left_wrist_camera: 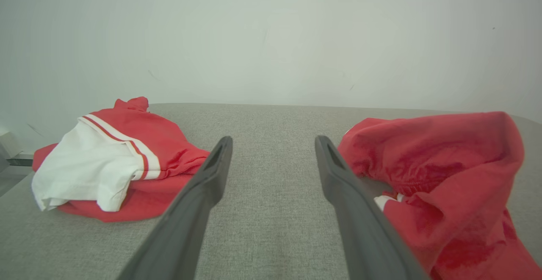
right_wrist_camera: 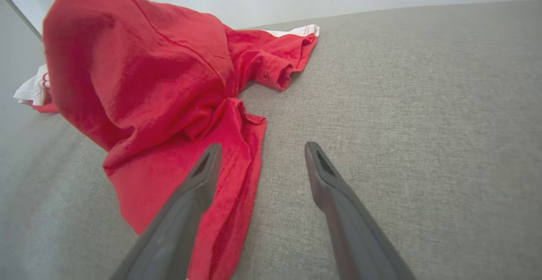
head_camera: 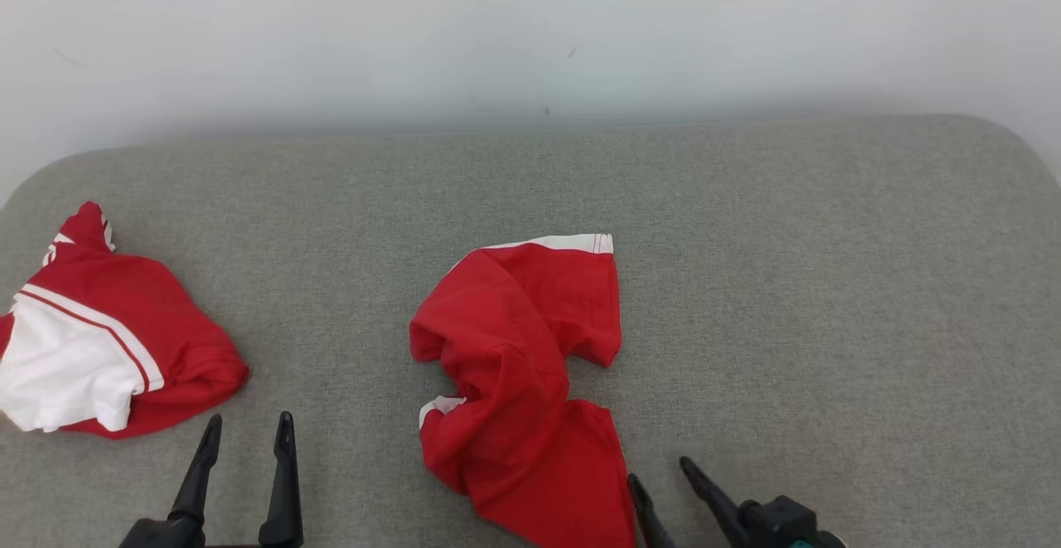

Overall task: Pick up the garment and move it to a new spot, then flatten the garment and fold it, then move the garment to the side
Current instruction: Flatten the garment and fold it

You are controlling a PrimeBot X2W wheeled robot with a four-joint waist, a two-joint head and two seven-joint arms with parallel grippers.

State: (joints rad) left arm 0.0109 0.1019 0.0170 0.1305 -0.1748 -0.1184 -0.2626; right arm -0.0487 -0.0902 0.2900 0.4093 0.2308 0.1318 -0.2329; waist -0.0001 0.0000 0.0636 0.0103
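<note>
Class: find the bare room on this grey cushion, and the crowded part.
Widest: cushion right of the crumpled red garment, to its right edge. Also a strip behind both garments along the wall, and a narrower gap between it and the red-and-white garment. Crowded: near middle, by the right gripper.

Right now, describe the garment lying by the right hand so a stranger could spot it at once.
On the grey padded surface, look to the middle, beside the right hand. The crumpled garment there is almost all red with thin white trim, unlike the left garment with its big white panel.
</note>
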